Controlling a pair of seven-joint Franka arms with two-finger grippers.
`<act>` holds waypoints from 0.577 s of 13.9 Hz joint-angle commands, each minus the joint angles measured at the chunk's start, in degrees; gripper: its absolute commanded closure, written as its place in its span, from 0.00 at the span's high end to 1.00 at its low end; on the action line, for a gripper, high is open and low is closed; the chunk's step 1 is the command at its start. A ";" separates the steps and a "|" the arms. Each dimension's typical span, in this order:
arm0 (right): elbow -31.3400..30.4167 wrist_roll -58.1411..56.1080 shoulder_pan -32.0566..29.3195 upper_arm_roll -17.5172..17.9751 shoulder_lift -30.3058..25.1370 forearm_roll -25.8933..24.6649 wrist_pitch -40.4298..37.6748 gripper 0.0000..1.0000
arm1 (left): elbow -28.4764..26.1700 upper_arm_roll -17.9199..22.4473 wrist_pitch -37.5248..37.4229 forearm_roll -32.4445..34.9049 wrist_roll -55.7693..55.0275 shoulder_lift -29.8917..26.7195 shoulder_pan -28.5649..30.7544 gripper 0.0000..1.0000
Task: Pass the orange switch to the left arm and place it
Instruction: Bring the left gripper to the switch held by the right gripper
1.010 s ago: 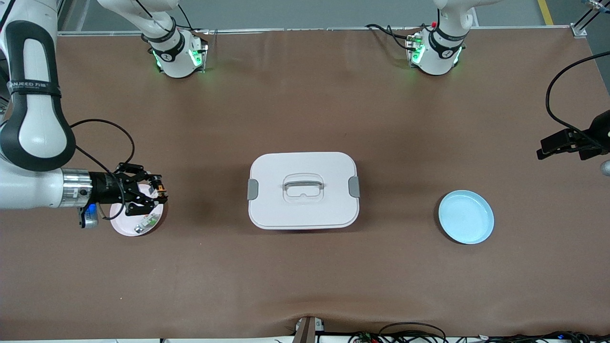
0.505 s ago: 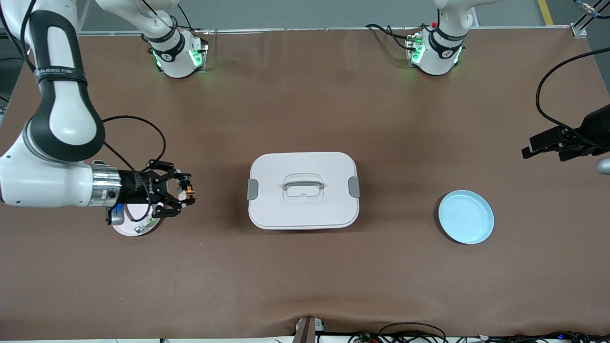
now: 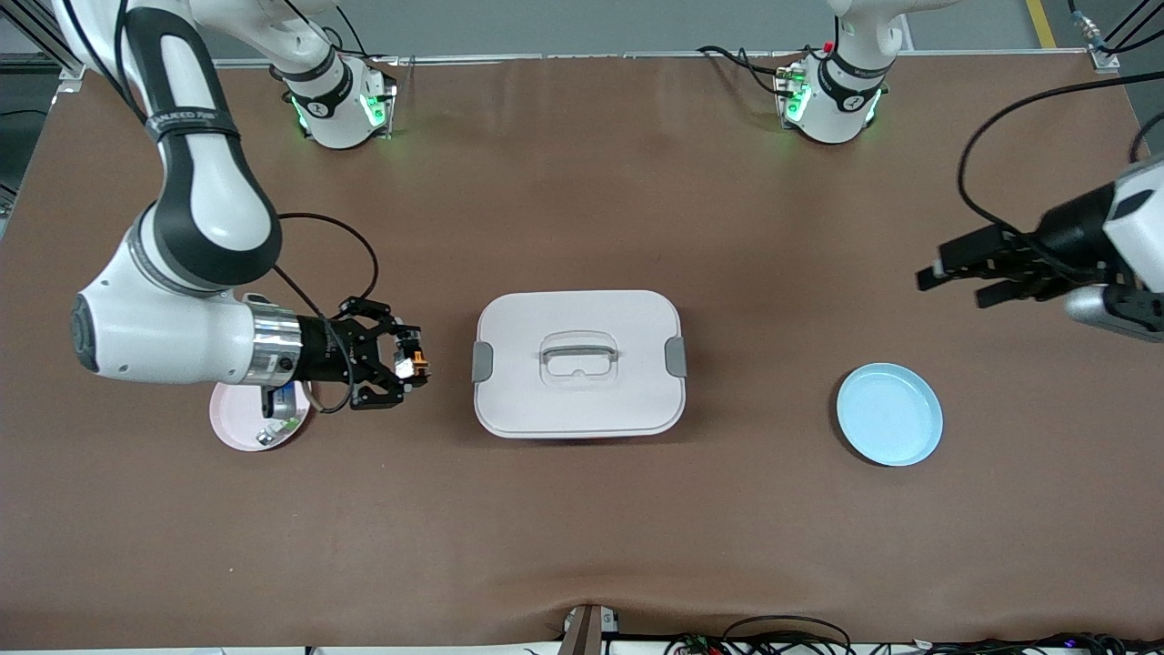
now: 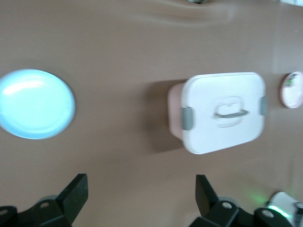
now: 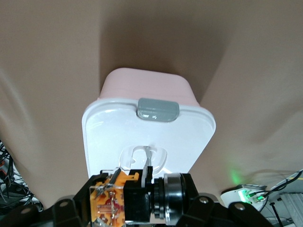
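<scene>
The right gripper (image 3: pixel 411 367) is clamped on the orange switch (image 3: pixel 416 363), which rides between its fingertips in the air just beside the box (image 3: pixel 578 363) at the right arm's end, so the part is carried instead of dragged and can likely pass over the lid without striking it. The left gripper (image 3: pixel 950 275) hangs with its fingers (image 4: pixel 75 194) spread wide and empty, well apart from the box toward the left arm's end and near the blue plate (image 3: pixel 889 414), apparently ready to receive the handover. The pink plate (image 3: pixel 238 429) lies under the right arm, farther from the box than the switch.
</scene>
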 commanded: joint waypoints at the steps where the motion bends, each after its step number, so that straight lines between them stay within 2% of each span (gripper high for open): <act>1: 0.62 2.70 2.00 -0.59 0.22 -0.16 1.45 0.00 | 0.00 -2.02 2.08 -3.55 -11.29 0.87 -2.51 1.00; 8: 0.45 4.20 3.94 -0.68 0.49 -1.47 3.83 0.00 | -0.36 -2.03 15.86 -8.74 -23.28 7.19 -17.79 1.00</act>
